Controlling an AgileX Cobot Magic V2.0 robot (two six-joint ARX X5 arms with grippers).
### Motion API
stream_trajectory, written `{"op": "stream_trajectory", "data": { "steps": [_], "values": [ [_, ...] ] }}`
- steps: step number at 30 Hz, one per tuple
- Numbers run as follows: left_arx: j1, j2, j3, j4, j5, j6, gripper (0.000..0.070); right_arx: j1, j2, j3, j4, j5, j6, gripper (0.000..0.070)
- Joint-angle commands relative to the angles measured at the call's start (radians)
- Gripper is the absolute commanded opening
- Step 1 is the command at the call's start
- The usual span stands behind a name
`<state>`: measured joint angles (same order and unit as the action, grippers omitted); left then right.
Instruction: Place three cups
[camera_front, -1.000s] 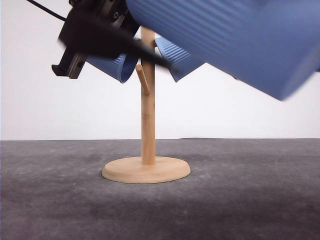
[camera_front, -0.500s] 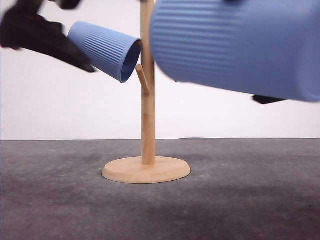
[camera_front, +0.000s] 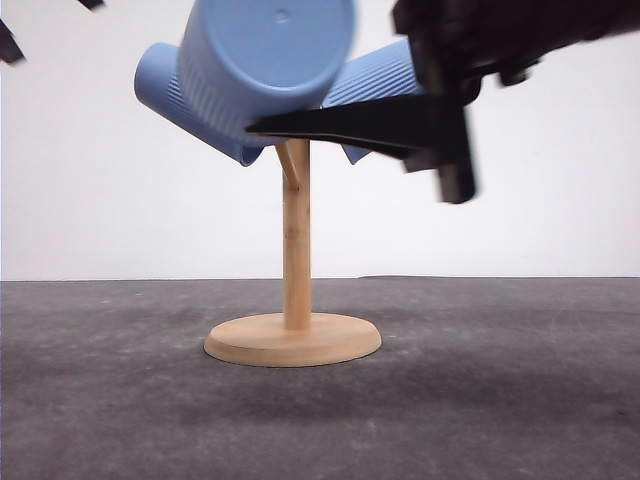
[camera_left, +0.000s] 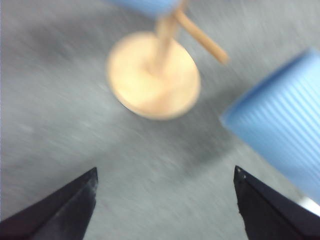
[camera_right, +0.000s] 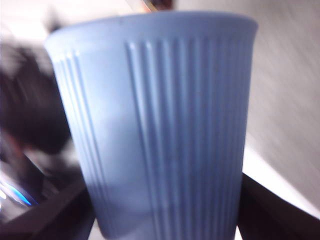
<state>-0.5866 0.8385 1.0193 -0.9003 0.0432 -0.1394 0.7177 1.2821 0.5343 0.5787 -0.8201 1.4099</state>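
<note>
My right gripper (camera_right: 162, 212) is shut on a light-blue ribbed cup (camera_front: 268, 62), held in front of the wooden cup stand (camera_front: 294, 250) with its flat base facing the front camera. One black finger (camera_front: 350, 124) runs under the cup. Behind it, a second cup (camera_front: 160, 82) hangs tilted on the stand's left peg and a third cup (camera_front: 378, 78) on the right peg. My left gripper (camera_left: 165, 174) is open and empty, up and to the left of the stand, looking down on its round base (camera_left: 152, 75) and a hanging cup (camera_left: 282, 130).
The stand rests on a dark grey table (camera_front: 500, 400) with a white wall behind. A short bare peg (camera_front: 289, 163) sticks out of the pole just below the hung cups.
My right arm swung its cup from the right side to the middle of the stand and turned its base toward the camera. The left gripper drew away up and to the left.
</note>
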Motion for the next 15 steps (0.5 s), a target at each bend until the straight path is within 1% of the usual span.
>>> {"op": "stream_trajectory", "data": {
  "steps": [1, 3, 6, 15],
  "values": [
    [0.009, -0.009, 0.004, 0.005, -0.009, 0.027, 0.0516, -0.014, 0.055, 0.004, 0.14, 0.011, 0.22, 0.0372],
    [0.029, -0.029, 0.001, 0.001, -0.011, 0.031, 0.0516, -0.032, 0.107, 0.004, 0.228, 0.012, 0.29, 0.0372],
    [0.05, -0.051, 0.001, -0.006, -0.011, 0.045, 0.0516, -0.052, 0.151, 0.004, 0.264, 0.011, 0.335, 0.0372],
    [0.074, -0.062, -0.001, -0.021, -0.011, 0.045, 0.0516, -0.096, 0.184, 0.004, 0.237, 0.012, 0.35, 0.0372]
  ]
}}
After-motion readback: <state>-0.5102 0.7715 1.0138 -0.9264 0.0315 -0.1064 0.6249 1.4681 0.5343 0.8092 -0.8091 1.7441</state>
